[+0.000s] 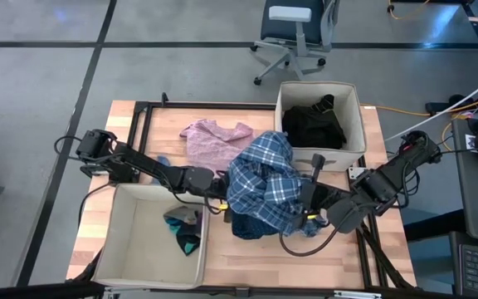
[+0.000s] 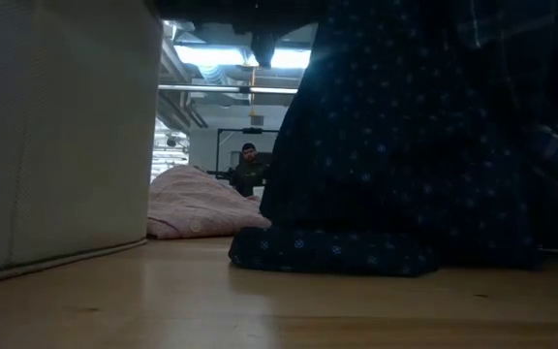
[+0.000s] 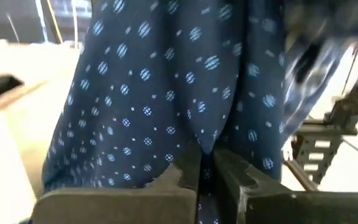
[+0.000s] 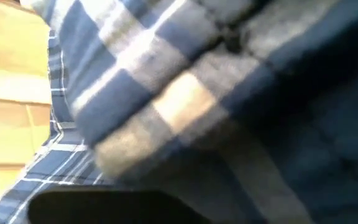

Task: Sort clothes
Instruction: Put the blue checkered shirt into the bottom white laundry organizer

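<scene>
Worktop [image 1: 256,249]: pale wood planks, smooth, faint sheen. Dotted navy garment [image 3: 166,99] pinched in left claw [image 3: 207,171]: thin soft cloth. Plaid shirt [image 1: 264,178] beside right claw [image 1: 309,214]: woven cotton-like (matt). Bin [image 1: 123,249]: beige fabric.

Two dark jointed arms — black cables looped alongside; yellow marks near wrists; left gripper [image 3: 207,177] fingers black, blocky.

The plaid shirt [image 1: 264,178] is held up above the tabletop's [image 1: 322,257] middle, over a dotted garment [image 1: 251,224]. The patterned top [image 1: 212,139] lies behind it to the left. A bin [image 1: 119,257] at the near left holds socks [image 1: 185,232]; a bin [image 1: 357,112] at the far right holds dark clothes [image 1: 314,124].
</scene>
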Controlling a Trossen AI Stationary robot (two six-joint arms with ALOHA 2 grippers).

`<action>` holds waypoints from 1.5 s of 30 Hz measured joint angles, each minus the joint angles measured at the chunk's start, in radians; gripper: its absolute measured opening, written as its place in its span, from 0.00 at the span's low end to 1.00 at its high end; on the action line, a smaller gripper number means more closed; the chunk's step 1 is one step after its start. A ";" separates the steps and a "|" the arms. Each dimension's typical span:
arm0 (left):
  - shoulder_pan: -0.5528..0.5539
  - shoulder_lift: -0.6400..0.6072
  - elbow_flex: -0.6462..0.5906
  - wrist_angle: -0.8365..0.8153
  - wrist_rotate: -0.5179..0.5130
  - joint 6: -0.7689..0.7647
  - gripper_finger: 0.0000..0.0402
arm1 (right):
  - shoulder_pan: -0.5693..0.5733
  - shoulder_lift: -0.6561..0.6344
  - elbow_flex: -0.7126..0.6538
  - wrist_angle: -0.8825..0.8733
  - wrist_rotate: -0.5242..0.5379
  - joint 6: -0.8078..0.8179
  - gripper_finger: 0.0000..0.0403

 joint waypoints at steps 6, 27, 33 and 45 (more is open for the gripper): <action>0.000 -0.001 0.002 -0.167 -0.032 -0.065 0.02 | 0.000 0.002 0.036 0.092 -0.005 -0.114 0.04; 0.002 -0.081 -0.003 -0.358 0.016 -0.157 0.28 | -0.006 -0.001 0.314 0.271 -0.065 -0.449 0.04; 0.002 -0.237 0.058 -0.674 0.141 -0.184 0.41 | -0.008 0.012 0.299 0.270 -0.095 -0.450 0.04; -0.043 -0.428 0.501 -1.522 0.118 -0.254 0.38 | -0.181 0.087 0.299 0.403 -0.368 -0.473 0.04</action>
